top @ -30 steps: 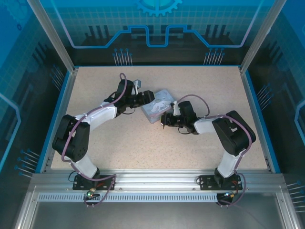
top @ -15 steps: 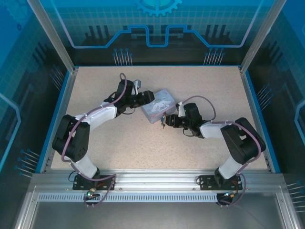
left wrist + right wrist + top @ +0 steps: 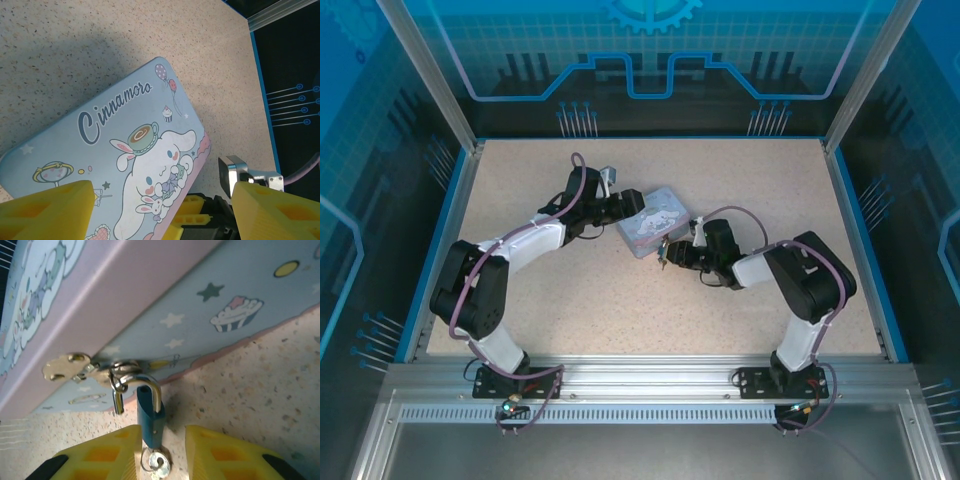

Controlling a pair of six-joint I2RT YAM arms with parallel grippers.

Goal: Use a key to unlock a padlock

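**A:** Where's the padlock?

**B:** The padlock [image 3: 150, 422] hangs by its shackle from the clasp [image 3: 67, 366] on the tin box [image 3: 650, 228] side wall, just above the bench [image 3: 620, 310]. The key [image 3: 159, 463] is at its far end. The right pincer [image 3: 162, 429] flanks it closely; whether it is clenched I cannot tell.

**A:** The left?

**B:** The left pincer [image 3: 162, 187] is released, spread wide over the lid. Bare bench surrounds the box, with the blue rim [image 3: 438, 250] well apart.

Your speckled beige surface [image 3: 620, 300], blue-edged on the left, far and right sides, a pale blue tin box [image 3: 650, 220] lying flat on it just beyond the middle, printed lid up, turned askew to the edges.
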